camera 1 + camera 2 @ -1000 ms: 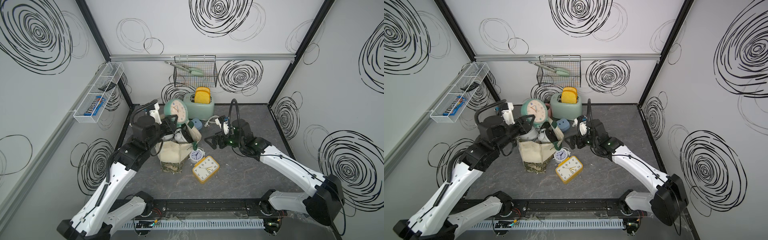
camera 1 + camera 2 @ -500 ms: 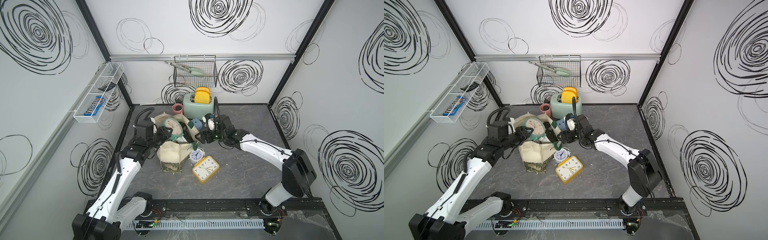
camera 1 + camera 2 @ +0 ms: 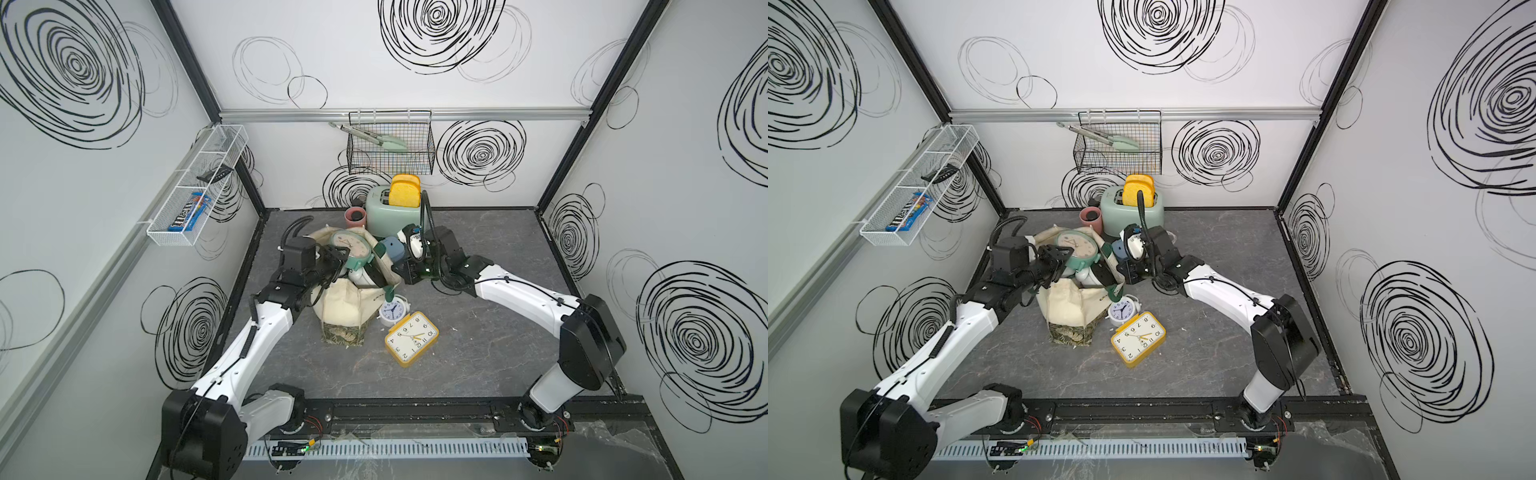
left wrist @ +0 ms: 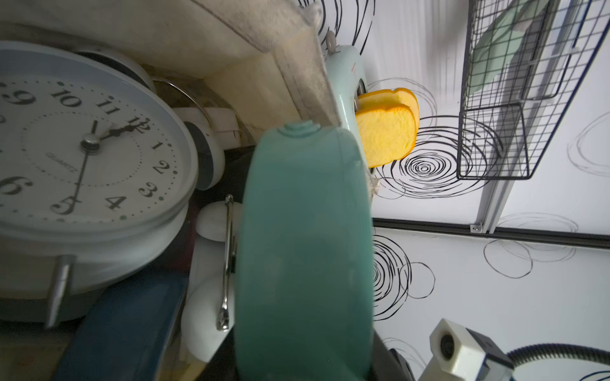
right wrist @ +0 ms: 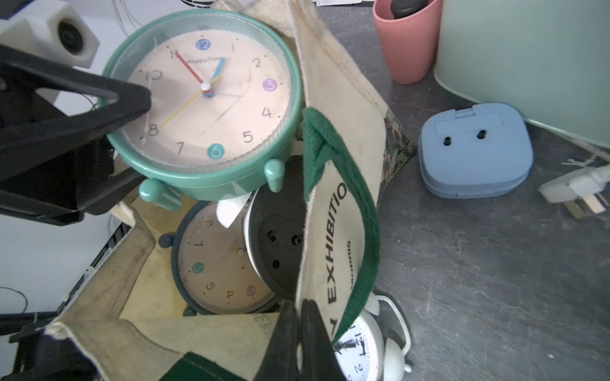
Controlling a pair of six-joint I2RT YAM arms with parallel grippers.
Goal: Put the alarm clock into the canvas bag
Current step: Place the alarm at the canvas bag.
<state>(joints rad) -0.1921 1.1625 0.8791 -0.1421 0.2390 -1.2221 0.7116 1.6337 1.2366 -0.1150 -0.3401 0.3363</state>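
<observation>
Green case, cream dial, coloured numerals: your alarm clock (image 5: 204,99) hangs tilted over the canvas bag's (image 3: 345,303) open mouth.

And my end effectors?

Your left end effector (image 3: 338,254) clamps the clock front and back. Your right end effector (image 5: 298,316) is pinched closed on the bag's cream wall beside its green handle (image 5: 359,231).

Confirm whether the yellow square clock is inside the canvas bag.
No, the yellow clock lies face up on the tabletop beside the canvas bag, fully outside it.
</observation>
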